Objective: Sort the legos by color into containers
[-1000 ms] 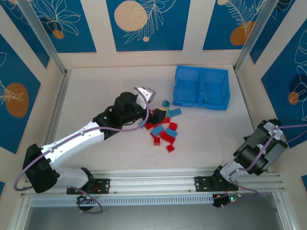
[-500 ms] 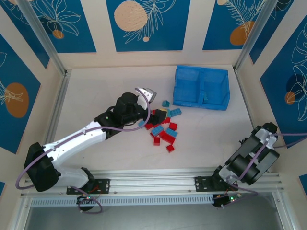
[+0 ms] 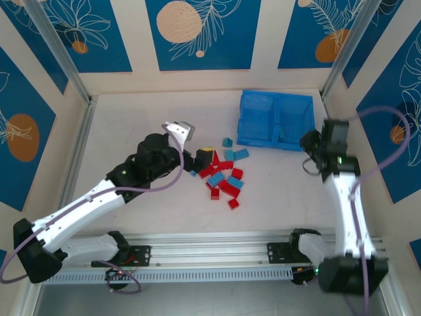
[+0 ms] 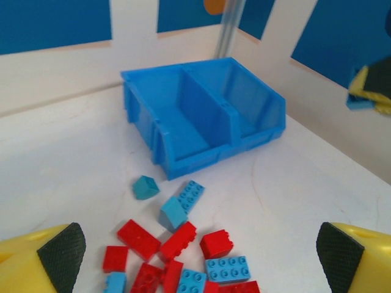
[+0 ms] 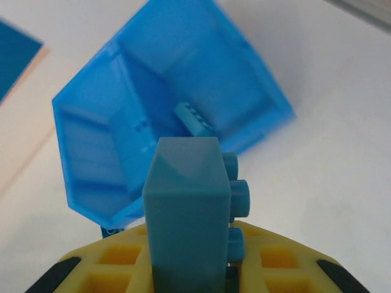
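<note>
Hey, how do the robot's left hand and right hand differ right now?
The left hand is wide open and empty; the right hand is shut on a teal lego. The left hand hovers at the lego pile on the table; the right hand faces the blue bin. Both have yellow fingers.

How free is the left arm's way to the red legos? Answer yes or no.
Probably yes. The left gripper is open, and the red legos lie loose on the table just ahead of it, with nothing between. The right gripper is off by the bin.
</note>
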